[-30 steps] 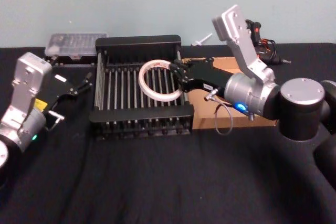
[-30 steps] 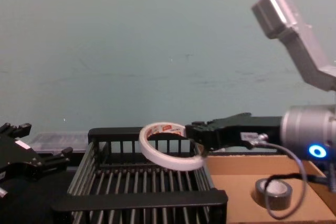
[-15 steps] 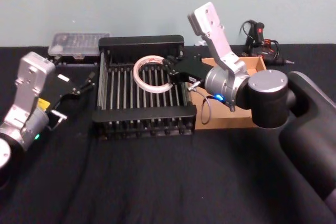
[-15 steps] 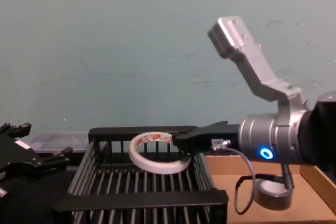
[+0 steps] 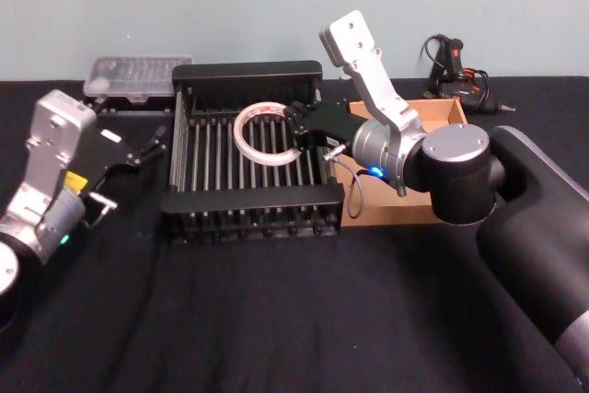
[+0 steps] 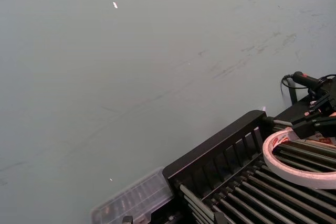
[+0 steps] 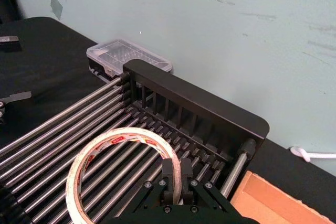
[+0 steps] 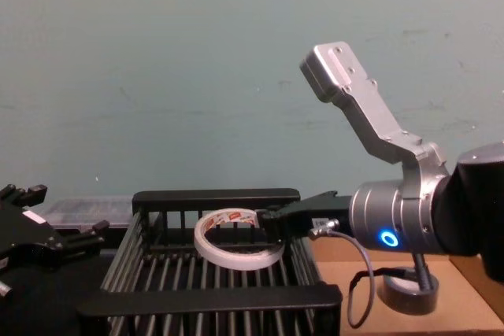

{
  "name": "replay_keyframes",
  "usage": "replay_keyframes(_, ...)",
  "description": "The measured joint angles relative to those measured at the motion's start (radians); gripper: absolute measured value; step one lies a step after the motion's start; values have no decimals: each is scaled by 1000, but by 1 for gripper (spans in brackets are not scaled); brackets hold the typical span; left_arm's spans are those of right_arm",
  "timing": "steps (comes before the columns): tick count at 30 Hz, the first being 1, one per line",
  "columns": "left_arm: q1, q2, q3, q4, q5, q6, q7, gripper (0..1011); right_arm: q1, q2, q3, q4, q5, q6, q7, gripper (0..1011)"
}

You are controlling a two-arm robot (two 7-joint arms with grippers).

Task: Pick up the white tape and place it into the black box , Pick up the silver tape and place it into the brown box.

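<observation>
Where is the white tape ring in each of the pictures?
Head view: flat white tape roll held over the black slatted crate by the right gripper.
Chest view: centre, above the bars.
Left wrist view: lower right corner.
Right wrist view: lower left.
Shared landmark: the crate.

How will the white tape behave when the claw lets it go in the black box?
The white tape, pinched at its rim by the right claw, is a thin ring, so probably light. Released nearly flat above the black box bars, it should settle rather than roll.

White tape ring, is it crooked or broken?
Nothing broken. The flat white tape roll is tilted, pinched at one edge by the right gripper over the black slatted crate.
</observation>
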Motion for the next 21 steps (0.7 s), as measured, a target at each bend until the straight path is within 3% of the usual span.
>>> replay_keyframes(5,0,0,0,0,0,0,0,1002,-1,1,0,-3,1,0,1,130)
replay_keyframes(21,0,0,0,0,0,0,0,1001,-3,3,0,-8,5,0,3,625)
